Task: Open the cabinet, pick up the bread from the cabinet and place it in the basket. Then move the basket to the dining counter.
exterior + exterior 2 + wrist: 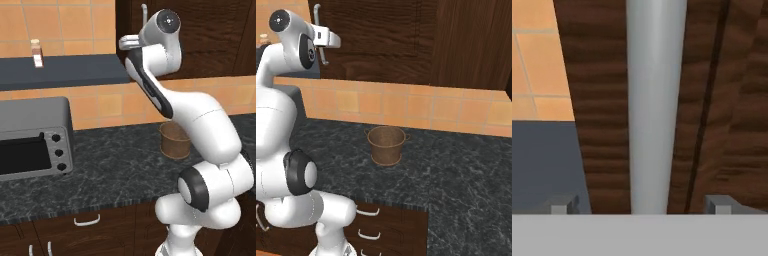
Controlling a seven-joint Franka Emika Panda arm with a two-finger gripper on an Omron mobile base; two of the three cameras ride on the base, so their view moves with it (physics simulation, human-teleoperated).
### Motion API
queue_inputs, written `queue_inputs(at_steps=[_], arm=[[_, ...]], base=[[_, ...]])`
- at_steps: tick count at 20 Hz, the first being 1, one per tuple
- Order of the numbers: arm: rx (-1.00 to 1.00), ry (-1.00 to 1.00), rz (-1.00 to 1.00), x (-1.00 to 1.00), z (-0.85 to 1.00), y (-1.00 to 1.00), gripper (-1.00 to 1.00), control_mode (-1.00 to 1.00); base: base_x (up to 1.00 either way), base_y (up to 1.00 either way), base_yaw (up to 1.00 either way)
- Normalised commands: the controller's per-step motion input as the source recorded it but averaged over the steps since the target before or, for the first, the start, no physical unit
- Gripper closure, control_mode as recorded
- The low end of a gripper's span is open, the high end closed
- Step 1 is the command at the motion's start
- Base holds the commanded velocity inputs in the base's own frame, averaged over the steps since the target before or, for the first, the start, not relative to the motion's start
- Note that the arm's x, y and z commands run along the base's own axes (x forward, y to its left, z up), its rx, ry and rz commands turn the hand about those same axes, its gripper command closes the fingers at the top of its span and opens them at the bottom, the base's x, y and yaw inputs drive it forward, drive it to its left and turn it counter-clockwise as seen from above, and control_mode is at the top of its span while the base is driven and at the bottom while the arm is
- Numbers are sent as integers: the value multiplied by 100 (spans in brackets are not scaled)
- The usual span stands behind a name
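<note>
Basket point(387, 145) empty on black counter point(456, 170), cabinet point(381, 35) shut, pincer point(642, 205) open astride handle point(654, 100)

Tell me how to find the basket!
Look at the black counter under the dark cabinet. The basket stands there alone by the tiled wall, right of the toaster oven. It is brown, woven and bucket-shaped.

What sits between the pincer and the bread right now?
The closed cabinet door. The pincer straddles its handle, fingertips spread either side. The bread isn't visible. The basket waits on the black counter.
</note>
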Motion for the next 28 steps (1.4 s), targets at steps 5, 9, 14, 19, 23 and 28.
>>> queue_inputs(at_steps=[5,9,14,19,23,28], arm=[[0,-11,0,70,-75,-4,100,-100],[0,-2,-6,13,-58,-83,100,-100],[2,0,-6,-37,-24,-100,100,-100],[8,-1,0,-89,-2,-100,100,-100],[5,-1,0,-96,-2,-100,100,-100],[4,-2,0,-95,-7,-100,100,-100]], base=[[0,0,0],[0,0,0],[0,0,0],[0,0,0],[0,0,0],[0,0,0]])
